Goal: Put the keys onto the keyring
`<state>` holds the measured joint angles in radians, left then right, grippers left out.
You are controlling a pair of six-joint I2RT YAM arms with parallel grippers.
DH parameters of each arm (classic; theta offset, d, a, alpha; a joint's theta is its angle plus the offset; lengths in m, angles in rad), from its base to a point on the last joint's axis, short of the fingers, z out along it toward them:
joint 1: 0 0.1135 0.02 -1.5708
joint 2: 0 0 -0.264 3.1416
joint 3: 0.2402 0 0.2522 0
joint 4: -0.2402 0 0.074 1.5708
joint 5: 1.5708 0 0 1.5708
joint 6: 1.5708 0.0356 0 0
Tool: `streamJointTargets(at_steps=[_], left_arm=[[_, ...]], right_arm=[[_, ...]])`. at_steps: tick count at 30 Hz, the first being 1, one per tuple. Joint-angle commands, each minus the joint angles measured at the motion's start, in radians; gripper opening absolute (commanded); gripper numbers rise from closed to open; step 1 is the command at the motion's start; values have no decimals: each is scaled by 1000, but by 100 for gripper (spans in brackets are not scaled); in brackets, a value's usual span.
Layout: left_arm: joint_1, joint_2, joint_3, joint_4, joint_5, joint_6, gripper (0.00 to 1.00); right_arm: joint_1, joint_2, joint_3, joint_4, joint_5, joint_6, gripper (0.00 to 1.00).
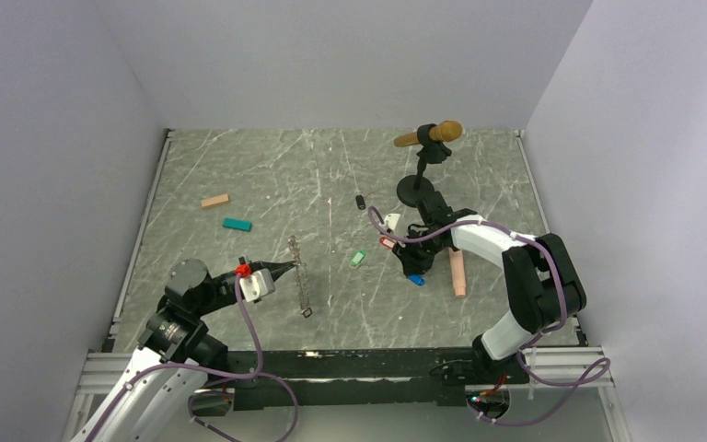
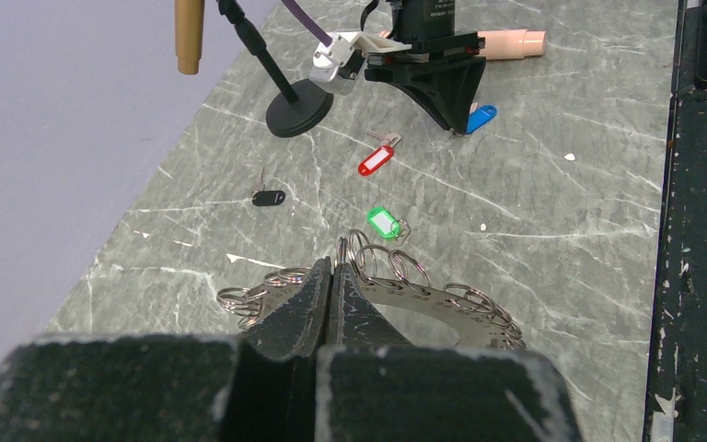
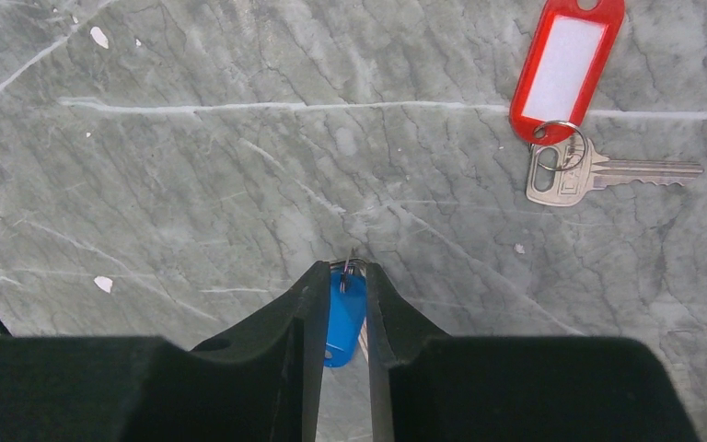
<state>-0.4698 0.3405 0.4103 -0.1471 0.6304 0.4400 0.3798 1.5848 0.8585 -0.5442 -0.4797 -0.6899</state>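
My left gripper (image 2: 331, 267) is shut on the keyring (image 2: 442, 299), a curved metal strip carrying several split rings, held well above the table. From above the keyring (image 1: 300, 276) is a long thin strip at my left gripper's (image 1: 287, 267) tip. My right gripper (image 3: 343, 269) points down at the table, its two fingers closed narrowly on the blue key (image 3: 343, 308), whose tag lies flat beneath them. The red key (image 3: 566, 64) lies flat up and to the left of it. The green key (image 2: 384, 223) lies between the two grippers.
A black round-based stand (image 1: 414, 191) holding a wooden-handled piece stands behind my right arm. A small black key tag lies near it. A peach stick (image 1: 457, 273) lies right of my right gripper (image 1: 411, 272). A peach block (image 1: 214, 200) and a teal block (image 1: 237, 224) lie at the left.
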Motion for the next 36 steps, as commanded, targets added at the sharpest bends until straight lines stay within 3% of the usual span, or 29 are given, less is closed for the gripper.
streamJointTargets(at_steps=[1, 12, 16, 27, 31, 36], left_arm=[[5, 0, 44, 60, 23, -1, 0], [7, 0, 44, 61, 25, -1, 0], [7, -1, 44, 60, 25, -2, 0], [7, -3, 42, 60, 30, 0, 0], [11, -7, 38, 80, 37, -5, 0], [13, -1, 19, 215, 119, -35, 0]], right_arm=[[4, 7, 37, -26, 5, -13, 24], [3, 15, 43, -34, 4, -12, 13], [3, 19, 49, -44, -3, -16, 0], [-2, 16, 86, -85, -88, -26, 0], [0, -48, 135, -180, -270, -194, 0], [-1, -53, 348, -482, -379, -506, 0]])
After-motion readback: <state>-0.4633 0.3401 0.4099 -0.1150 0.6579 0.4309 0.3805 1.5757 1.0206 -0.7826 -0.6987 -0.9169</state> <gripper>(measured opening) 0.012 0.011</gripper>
